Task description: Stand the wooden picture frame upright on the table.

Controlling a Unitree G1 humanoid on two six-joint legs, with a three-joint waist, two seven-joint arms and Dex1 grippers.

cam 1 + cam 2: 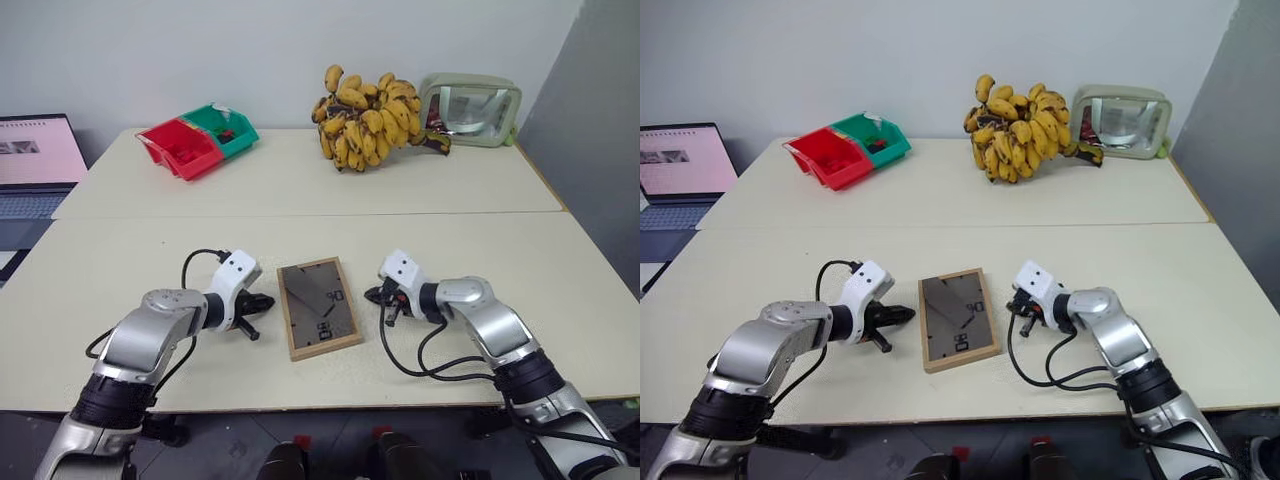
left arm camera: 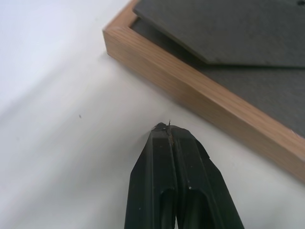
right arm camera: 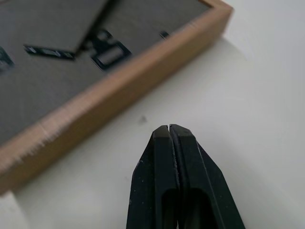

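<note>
The wooden picture frame point(image 1: 318, 307) lies flat on the table point(image 1: 120, 270) near the front edge, its dark back and fold-out stand facing up. My left gripper point(image 1: 266, 301) sits just to its left, shut and empty, tips a short way from the frame's left rail point(image 2: 200, 100). On the frame's other side my right gripper point(image 1: 372, 294) is shut too, empty, its tips close to the right rail point(image 3: 119, 90) without touching it.
At the far side of the table stand a red bin point(image 1: 180, 147) and a green bin point(image 1: 224, 129), a big bunch of bananas point(image 1: 368, 120) and a pale green framed case point(image 1: 470, 110). A laptop point(image 1: 35, 165) sits off the table's left.
</note>
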